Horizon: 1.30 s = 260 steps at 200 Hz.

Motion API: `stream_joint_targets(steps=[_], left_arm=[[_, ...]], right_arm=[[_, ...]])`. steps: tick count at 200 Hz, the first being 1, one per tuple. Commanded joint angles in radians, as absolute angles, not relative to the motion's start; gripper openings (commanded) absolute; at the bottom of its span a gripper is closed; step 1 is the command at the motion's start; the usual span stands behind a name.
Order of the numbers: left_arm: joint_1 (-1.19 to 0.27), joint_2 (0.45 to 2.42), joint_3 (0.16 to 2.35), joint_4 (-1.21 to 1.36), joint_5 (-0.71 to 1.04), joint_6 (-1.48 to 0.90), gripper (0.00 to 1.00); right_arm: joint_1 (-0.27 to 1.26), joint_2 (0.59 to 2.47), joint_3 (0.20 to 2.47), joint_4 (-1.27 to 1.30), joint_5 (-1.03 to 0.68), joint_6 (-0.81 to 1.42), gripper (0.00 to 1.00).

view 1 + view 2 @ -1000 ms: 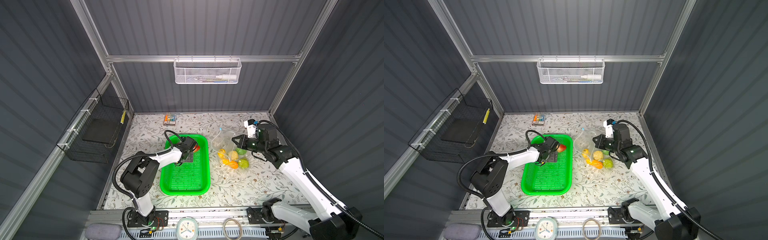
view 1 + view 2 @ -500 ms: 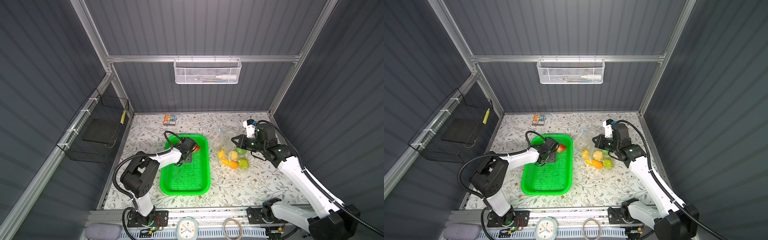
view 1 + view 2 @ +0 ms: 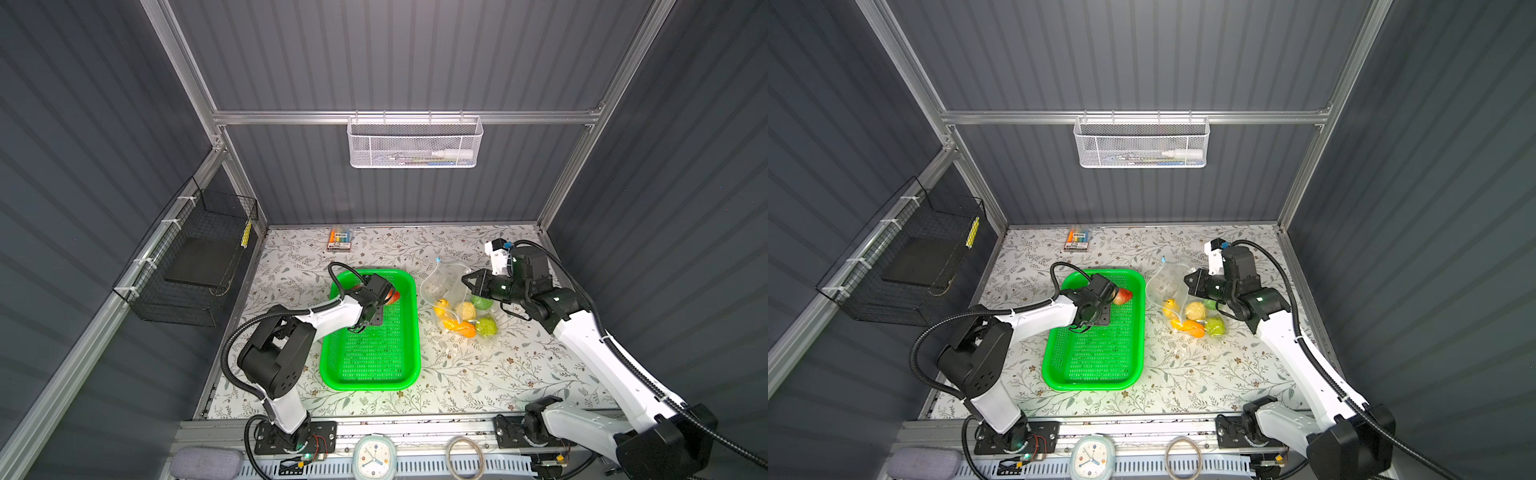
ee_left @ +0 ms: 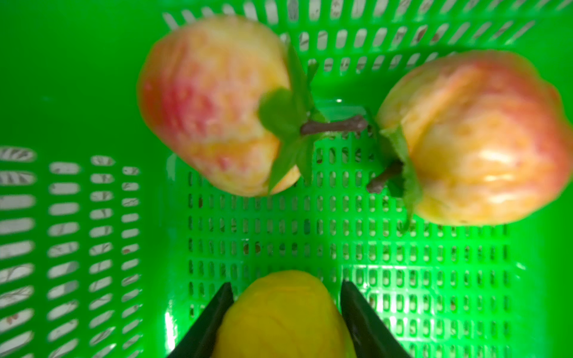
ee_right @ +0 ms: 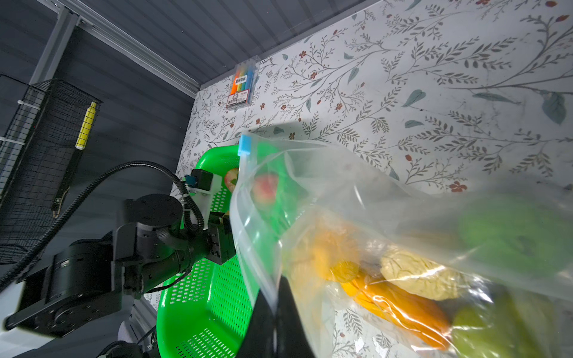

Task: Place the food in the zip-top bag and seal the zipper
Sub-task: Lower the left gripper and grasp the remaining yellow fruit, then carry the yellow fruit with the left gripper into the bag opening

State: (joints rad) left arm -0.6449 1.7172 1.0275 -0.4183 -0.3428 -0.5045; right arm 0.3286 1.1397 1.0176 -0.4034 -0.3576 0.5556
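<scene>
The clear crinkly zip-top bag point(image 3: 446, 282) sits right of centre on the floral desk point(image 3: 478, 374), our right pincer point(image 5: 276, 297) clamped on its mouth edge, yellow, orange and green toy foods point(image 3: 465, 309) inside. Our left pincer point(image 4: 286, 285) flanks a small yellow toy fruit point(image 4: 285, 322); whether it grips we cannot tell. Beyond, two red-blushed toy apples point(image 4: 210, 105) lie in the green perforated tray point(image 4: 403, 263).

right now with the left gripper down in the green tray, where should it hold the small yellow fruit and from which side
Grip the small yellow fruit across its rounded flanks at the widest part, coming from the open middle of the green tray, opposite the two apples. It is smooth and narrows toward the end facing them, so a hold near that end might slip off.
</scene>
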Motion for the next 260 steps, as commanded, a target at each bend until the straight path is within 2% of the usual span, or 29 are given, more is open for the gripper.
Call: stream_joint_targets(steps=[1, 74, 172, 260], left_arm=[[-0.642, 1.655, 1.065, -0.456, -0.325, -0.492, 0.52], [-0.643, 1.506, 1.155, -0.419, -0.195, -0.476, 0.54], [-0.684, 1.468, 1.315, -0.222, 0.195, -0.526, 0.52], [-0.81, 1.534, 1.352, -0.103, 0.278, -0.558, 0.52]], right_arm=[[0.331, 1.158, 1.042, -0.395, -0.351, 0.538, 0.0], [0.332, 1.131, 1.037, -0.405, -0.347, 0.556, 0.0], [0.331, 1.126, 1.008, -0.4, -0.304, 0.55, 0.0], [0.331, 1.142, 0.997, -0.394, -0.304, 0.555, 0.0]])
